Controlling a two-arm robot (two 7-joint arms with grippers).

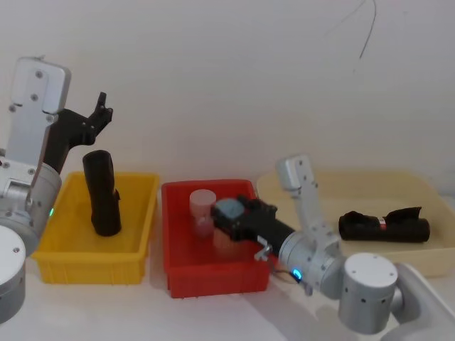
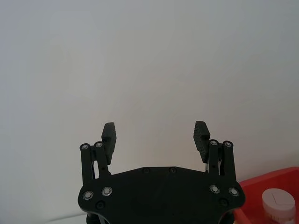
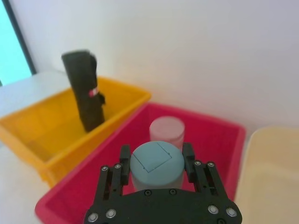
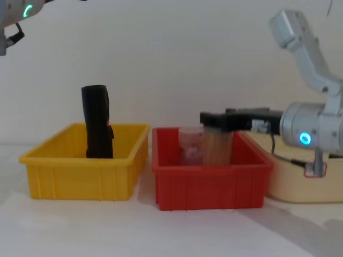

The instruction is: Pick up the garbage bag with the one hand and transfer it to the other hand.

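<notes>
Plainly, the garbage bag (image 1: pixel 102 192) stands upright in the yellow bin (image 1: pixel 50 241), leaning slightly to the left, its top rising well above the rim. It looks like a light roll of soft plastic: likely to give under pressure and somewhat slick, so a hold across the upper half, above the bin's rim, seems safest. The small red mark sits on its side in the right wrist view.

The left gripper (image 1: pixel 99 114) hangs in the air above and behind that bin, its fingers spread apart and holding nothing; the way down to the roll's top looks open. The right gripper (image 3: pixel 156 161) is over the red bin (image 1: pixel 178 273), its fingers set on either side of the blue-lidded jar (image 3: pixel 155 163), with a pale pink cylinder (image 3: pixel 166 132) just behind. Another black roll (image 1: pixel 384 226) lies flat in the beige tray (image 1: pixel 441 256). The bin walls leave little side room, so lifting straight up seems wise.
</notes>
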